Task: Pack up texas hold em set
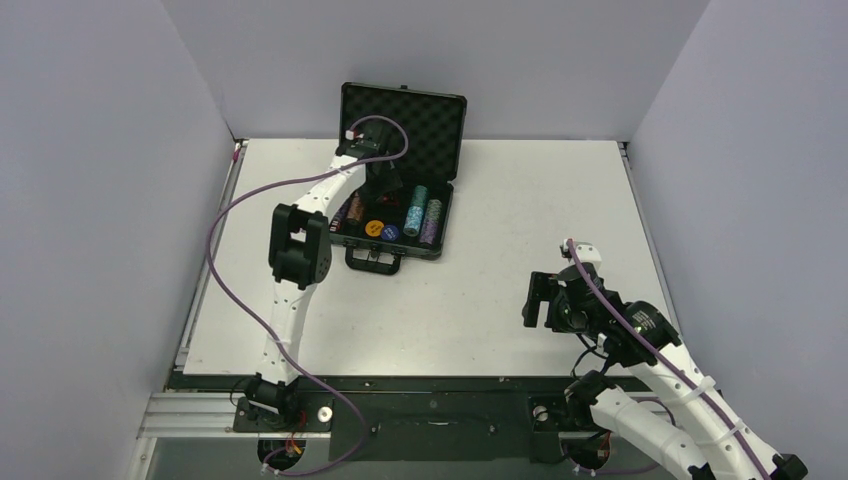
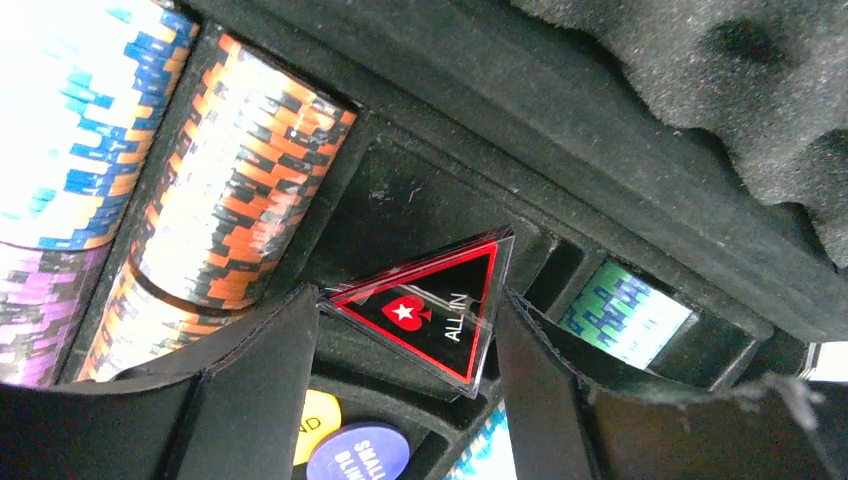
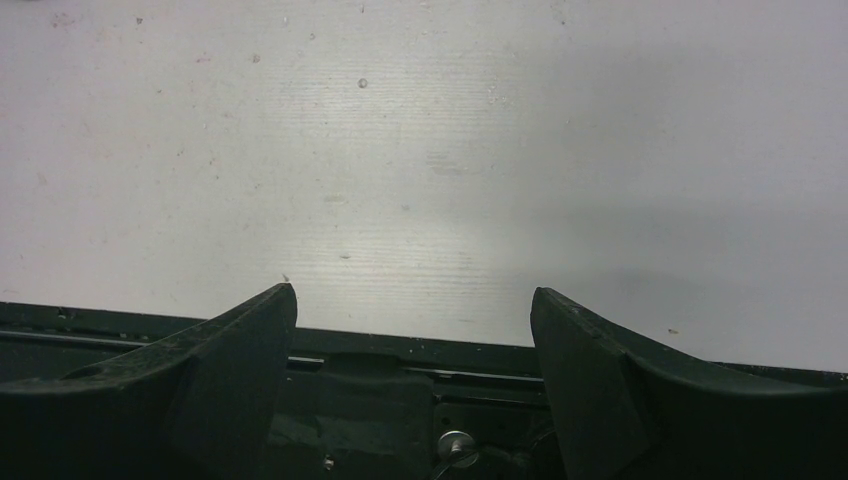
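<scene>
Top external view: the black briefcase (image 1: 420,125) sits open toward the back of the desk (image 1: 500,290), lid standing up, and the left arm (image 1: 300,250) is reaching right down into it. On the left wrist cam the left jaws are pinching the black-red triangle (image 2: 430,305), the "ALL IN" one, by its side corners, and it's tilted over a foam slot. The brown chip stack (image 2: 240,190) lies just beside it, then the teal chip stack (image 2: 70,120) and the purple chip stack (image 2: 40,310), all in their grooves. The yellow disc (image 2: 318,420) and blue disc (image 2: 360,455) peek out lower down. Right jaws are spread wide over bare desk near the front edge, well apart from the case.
</scene>
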You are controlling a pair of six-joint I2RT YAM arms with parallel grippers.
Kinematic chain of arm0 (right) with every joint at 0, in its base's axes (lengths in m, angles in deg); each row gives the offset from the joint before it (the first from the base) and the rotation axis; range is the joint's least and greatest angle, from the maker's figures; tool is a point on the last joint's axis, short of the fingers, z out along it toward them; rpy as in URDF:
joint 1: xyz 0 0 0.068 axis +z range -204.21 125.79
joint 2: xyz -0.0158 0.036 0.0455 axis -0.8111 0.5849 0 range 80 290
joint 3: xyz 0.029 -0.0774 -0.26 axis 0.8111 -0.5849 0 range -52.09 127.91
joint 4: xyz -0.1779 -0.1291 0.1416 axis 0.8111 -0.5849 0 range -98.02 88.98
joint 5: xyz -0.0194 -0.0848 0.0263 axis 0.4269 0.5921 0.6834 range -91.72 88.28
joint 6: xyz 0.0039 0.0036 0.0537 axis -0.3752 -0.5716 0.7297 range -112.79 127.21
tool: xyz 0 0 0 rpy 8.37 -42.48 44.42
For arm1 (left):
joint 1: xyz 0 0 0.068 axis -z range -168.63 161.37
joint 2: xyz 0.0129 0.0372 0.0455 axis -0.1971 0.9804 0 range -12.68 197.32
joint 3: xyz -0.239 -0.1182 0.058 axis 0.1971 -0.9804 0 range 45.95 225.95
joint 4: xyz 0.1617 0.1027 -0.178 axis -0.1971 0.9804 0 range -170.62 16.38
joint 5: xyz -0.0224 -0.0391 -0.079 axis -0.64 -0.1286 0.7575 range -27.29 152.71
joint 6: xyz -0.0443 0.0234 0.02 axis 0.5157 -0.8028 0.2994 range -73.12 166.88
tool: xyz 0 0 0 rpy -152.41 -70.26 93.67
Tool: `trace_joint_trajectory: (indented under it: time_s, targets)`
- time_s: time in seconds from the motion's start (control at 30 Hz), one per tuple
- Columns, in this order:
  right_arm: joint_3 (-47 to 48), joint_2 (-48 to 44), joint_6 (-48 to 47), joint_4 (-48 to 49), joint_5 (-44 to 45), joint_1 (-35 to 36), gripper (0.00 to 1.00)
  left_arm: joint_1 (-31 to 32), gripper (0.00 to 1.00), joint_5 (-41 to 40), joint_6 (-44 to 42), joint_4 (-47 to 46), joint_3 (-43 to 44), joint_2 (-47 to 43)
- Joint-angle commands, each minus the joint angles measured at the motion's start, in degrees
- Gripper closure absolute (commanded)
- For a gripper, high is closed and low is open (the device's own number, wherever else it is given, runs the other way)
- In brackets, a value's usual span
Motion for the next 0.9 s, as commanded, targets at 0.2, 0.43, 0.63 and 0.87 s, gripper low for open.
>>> trace_joint_trajectory:
  time_s: [0.2,0.43,0.63,0.87]
  targets:
    - [0.42,0.9,-1.58,0.46,0.33,0.79,0.18,0.36,0.89,-2.66,-1.71,-5.33,3.71,0.84]
    - [0.14,1.25,-1.38,0.54,-0.05,1.27,0.18,0.29,0.89,-2.74,-2.3,-4.31,4.59,2.67]
    - [0.09,1.49,-1.06,0.72,0.12,1.38,0.18,0.36,0.88,-3.25,-2.72,-4.36,2.33,2.56]
    - [0.29,1.65,-1.08,0.55,0.6,1.38,0.18,0.36,0.86,-3.7,-2.78,-3.97,0.63,2.01]
